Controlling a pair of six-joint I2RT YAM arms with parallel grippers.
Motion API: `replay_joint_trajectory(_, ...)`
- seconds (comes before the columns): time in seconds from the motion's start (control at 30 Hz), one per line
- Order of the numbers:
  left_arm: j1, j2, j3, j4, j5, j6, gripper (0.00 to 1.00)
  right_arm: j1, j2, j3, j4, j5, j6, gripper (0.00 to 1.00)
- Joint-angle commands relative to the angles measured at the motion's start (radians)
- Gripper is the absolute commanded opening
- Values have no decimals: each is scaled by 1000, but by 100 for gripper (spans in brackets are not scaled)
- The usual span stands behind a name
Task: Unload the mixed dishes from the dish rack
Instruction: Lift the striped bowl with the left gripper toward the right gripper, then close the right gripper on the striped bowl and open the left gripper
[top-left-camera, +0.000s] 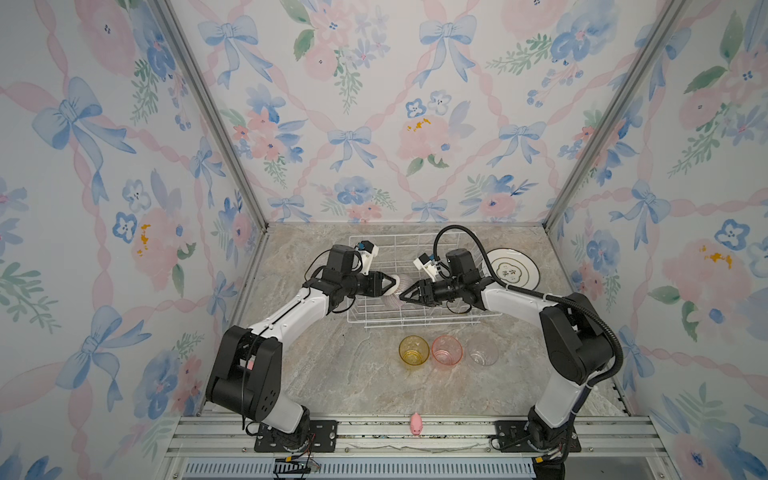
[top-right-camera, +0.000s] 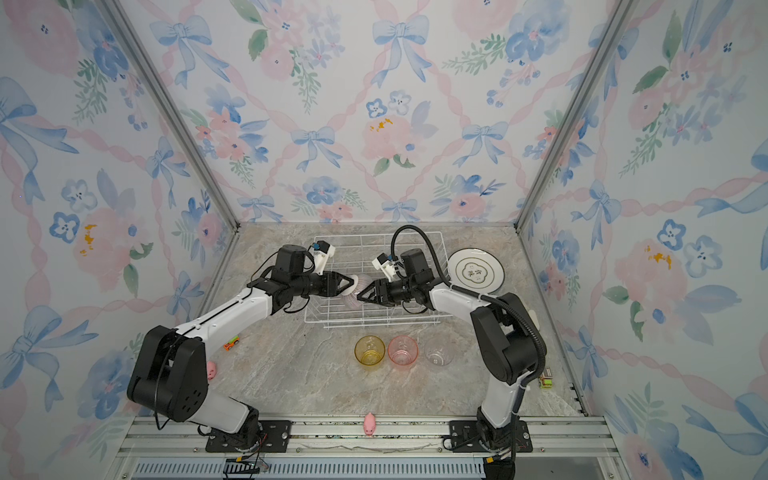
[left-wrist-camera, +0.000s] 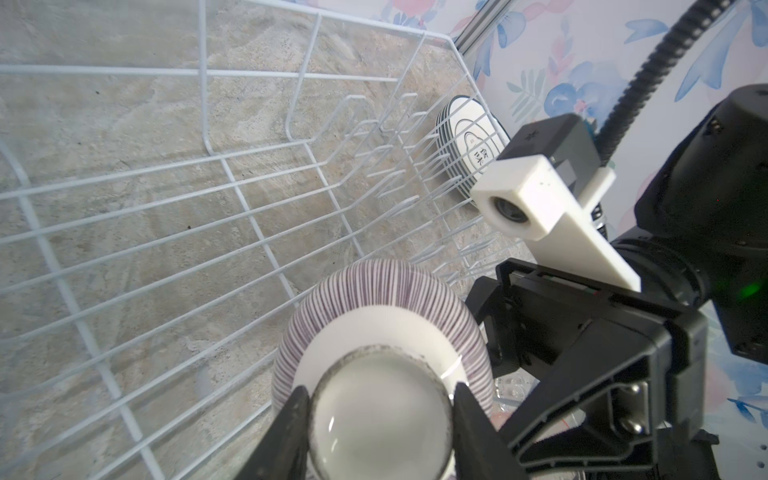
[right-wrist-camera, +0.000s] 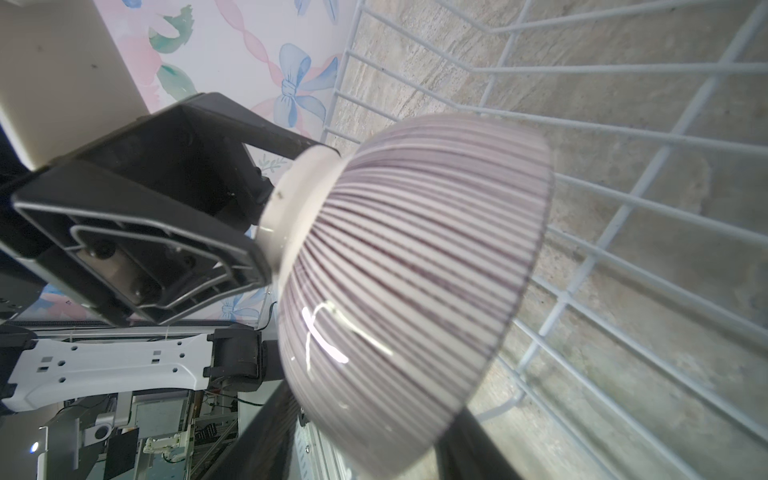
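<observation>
Your left gripper (left-wrist-camera: 380, 399) has its fingers (left-wrist-camera: 291, 424) clenched on the white foot ring of the purplish striped ribbed ceramic bowl (right-wrist-camera: 415, 257). It holds the bowl on its side above the white wire dish rack (top-left-camera: 395, 257). Your right gripper (top-left-camera: 402, 296) faces it, fingers (right-wrist-camera: 266, 440) spread either side of the bowl's rim, not pinching. Behind the right fingers, just outside the rack, lies a stack of dark-rimmed white plates (top-left-camera: 513, 268). Toward the arm bases stand a yellow glass tumbler (top-left-camera: 414, 351), a pink glass tumbler (top-left-camera: 447, 351) and a clear glass tumbler (top-left-camera: 483, 350).

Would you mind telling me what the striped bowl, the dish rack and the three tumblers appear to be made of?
The striped bowl looks like glazed ceramic: glossy highlights, an opaque white foot and fine purplish stripes. The dish rack is probably metal wire with a white coating: thin, rigid, uniform rods. The yellow tumbler, pink tumbler and clear tumbler are see-through, so glass or plastic; the look cannot settle which.
</observation>
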Motion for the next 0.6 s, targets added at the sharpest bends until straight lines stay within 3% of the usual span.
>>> replay_joint_trajectory(0.0, 5, -6, -7, 83, 52, -24, 37, -9, -38, -39, 200, -30, 120, 53)
replay_joint_trajectory(0.33, 6, 8, -9, 108, 65, -37, 36, -21, -27, -95, 587, -50, 357, 44)
replay_joint_trajectory(0.47, 10, 12, -9, 112, 68, -40, 36, -22, -13, -102, 695, -66, 428, 37)
replay_joint_trajectory(0.57, 11, 15, -6, 115, 71, -41, 36, -25, -2, -106, 745, -70, 465, 25)
